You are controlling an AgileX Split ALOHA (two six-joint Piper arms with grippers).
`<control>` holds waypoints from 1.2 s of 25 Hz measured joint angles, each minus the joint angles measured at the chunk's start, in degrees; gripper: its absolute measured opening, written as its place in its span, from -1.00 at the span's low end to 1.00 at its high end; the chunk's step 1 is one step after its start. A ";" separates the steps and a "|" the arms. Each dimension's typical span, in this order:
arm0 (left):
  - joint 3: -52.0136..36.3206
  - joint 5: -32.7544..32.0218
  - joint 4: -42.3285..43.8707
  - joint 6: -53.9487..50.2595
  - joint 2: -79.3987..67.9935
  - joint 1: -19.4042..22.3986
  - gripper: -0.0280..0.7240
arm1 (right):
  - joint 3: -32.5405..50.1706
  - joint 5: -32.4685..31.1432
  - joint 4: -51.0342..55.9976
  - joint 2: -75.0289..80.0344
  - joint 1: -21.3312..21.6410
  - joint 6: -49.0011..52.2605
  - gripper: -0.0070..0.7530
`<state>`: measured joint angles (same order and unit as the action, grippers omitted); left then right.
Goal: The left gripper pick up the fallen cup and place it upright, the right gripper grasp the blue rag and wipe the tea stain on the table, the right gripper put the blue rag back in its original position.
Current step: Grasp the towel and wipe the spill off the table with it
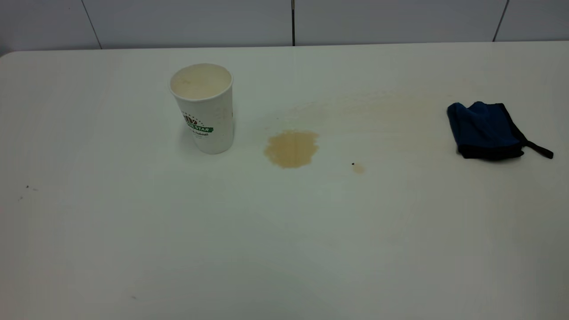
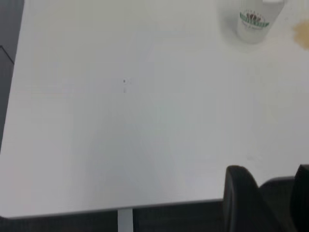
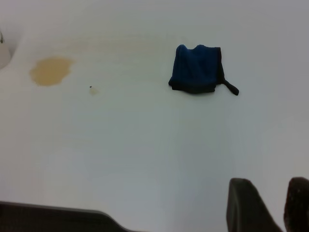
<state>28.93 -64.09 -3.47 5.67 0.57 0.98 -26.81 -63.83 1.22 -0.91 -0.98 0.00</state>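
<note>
The cup (image 1: pixel 203 108) stands upright on the tabletop (image 1: pixel 284 231), open mouth up, green banner logo facing my exterior camera; it sits toward the left half, with nothing touching it. Just to its right, apart from its base, lies the tea stain (image 1: pixel 292 149), a light brown roundish puddle. A tiny dark spot with a small tan blot (image 1: pixel 357 167) sits farther right of the puddle, and faint tan smears (image 1: pixel 382 104) arc across the surface from behind the puddle toward the rag. The blue rag (image 1: pixel 486 130) lies bunched near the right edge, well apart from the stain, its thin black strap (image 1: pixel 540 150) trailing to the right. Neither arm shows in the exterior view. From the left wrist camera I see the left tool (image 2: pixel 271 203) high over the near edge of the tabletop, well away from the cup (image 2: pixel 254 20); two dark fingers with a gap between them, released, holding nothing. From the right wrist camera the right tool (image 3: pixel 272 205) likewise hangs back, well short of the rag (image 3: pixel 196 68) and stain (image 3: pixel 50 70); its two dark fingers stand apart and hold nothing. A grey panelled wall (image 1: pixel 284 22) runs behind the far edge of the tabletop.
</note>
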 joint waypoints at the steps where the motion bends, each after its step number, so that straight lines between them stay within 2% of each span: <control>1: 0.00 0.06 0.00 0.00 0.36 0.00 -0.19 | 0.00 0.00 0.00 0.00 0.00 0.00 -0.36; 10: -1.07 -0.37 2.61 -4.32 0.46 0.00 -0.19 | 0.00 0.00 0.00 0.00 0.00 0.00 -0.36; 30: -1.07 -0.37 2.55 -4.46 0.46 0.00 -0.19 | 0.00 0.00 0.00 0.00 0.00 0.00 -0.36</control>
<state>27.86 -64.46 -0.91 1.21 1.03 0.98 -26.81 -63.83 1.22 -0.91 -0.98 0.00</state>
